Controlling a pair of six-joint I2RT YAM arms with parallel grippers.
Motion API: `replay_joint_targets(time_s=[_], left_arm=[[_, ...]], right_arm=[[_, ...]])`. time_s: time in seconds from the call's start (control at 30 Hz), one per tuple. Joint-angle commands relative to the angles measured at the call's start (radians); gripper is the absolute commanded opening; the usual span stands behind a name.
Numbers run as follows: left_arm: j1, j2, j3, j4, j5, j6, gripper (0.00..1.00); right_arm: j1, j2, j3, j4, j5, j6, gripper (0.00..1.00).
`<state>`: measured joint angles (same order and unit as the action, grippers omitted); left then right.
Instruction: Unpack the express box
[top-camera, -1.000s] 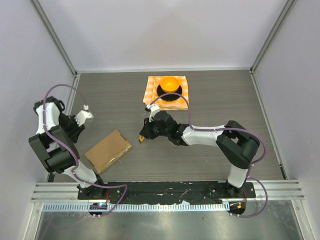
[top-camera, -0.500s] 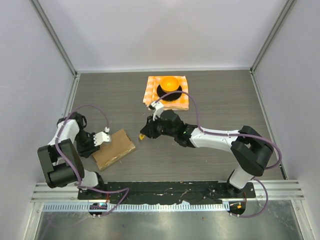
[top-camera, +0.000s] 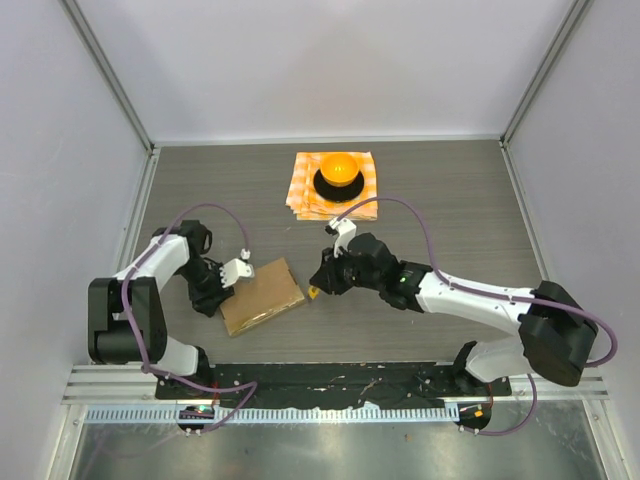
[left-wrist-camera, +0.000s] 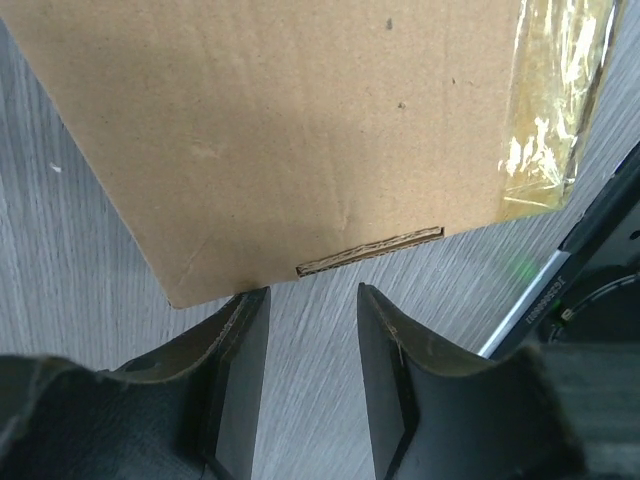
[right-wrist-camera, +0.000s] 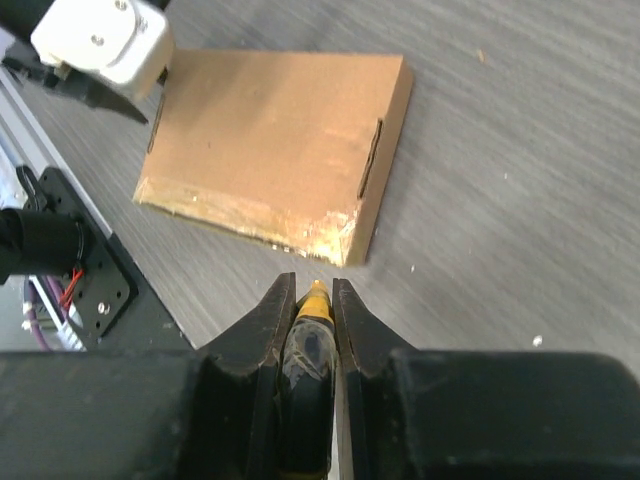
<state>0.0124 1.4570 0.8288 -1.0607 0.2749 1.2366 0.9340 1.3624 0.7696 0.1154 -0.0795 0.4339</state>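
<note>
The express box is a flat brown cardboard mailer lying closed on the table near the front left. It also shows in the left wrist view and the right wrist view. Clear tape covers one edge. My left gripper is open and empty, its fingertips at the box's left edge. My right gripper is shut on a black tool with a yellow tip. The tip points at the box's taped right corner, just short of it.
An orange-checkered cloth lies at the back centre with an orange dome on a black base on it. A black mounting rail runs along the near edge. Walls close in the left, right and back.
My left arm swung in to the box's left edge, and the box slid right. My right gripper moved right and nearer with the tool, staying by the box's right edge.
</note>
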Motion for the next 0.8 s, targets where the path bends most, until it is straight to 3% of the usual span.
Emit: replay_joint_targets(time_s=[0.0, 0.1, 0.47, 0.77], left_arm=[[-0.032, 0.023, 0.035, -0.024, 0.066, -0.086, 0.44], [-0.035, 0.032, 0.036, -0.013, 0.069, -0.098, 0.44], [-0.162, 0.003, 0.069, -0.070, 0.138, -0.173, 0.44], [-0.259, -0.007, 0.050, -0.102, 0.175, -0.203, 0.44]], right_arm=[[0.005, -0.077, -0.007, -0.109, -0.061, 0.022, 0.01], [0.011, -0.059, -0.007, -0.109, -0.140, 0.031, 0.01], [0.017, 0.159, 0.057, 0.021, -0.063, 0.028, 0.01], [-0.014, 0.165, 0.071, 0.053, 0.006, 0.014, 0.01]])
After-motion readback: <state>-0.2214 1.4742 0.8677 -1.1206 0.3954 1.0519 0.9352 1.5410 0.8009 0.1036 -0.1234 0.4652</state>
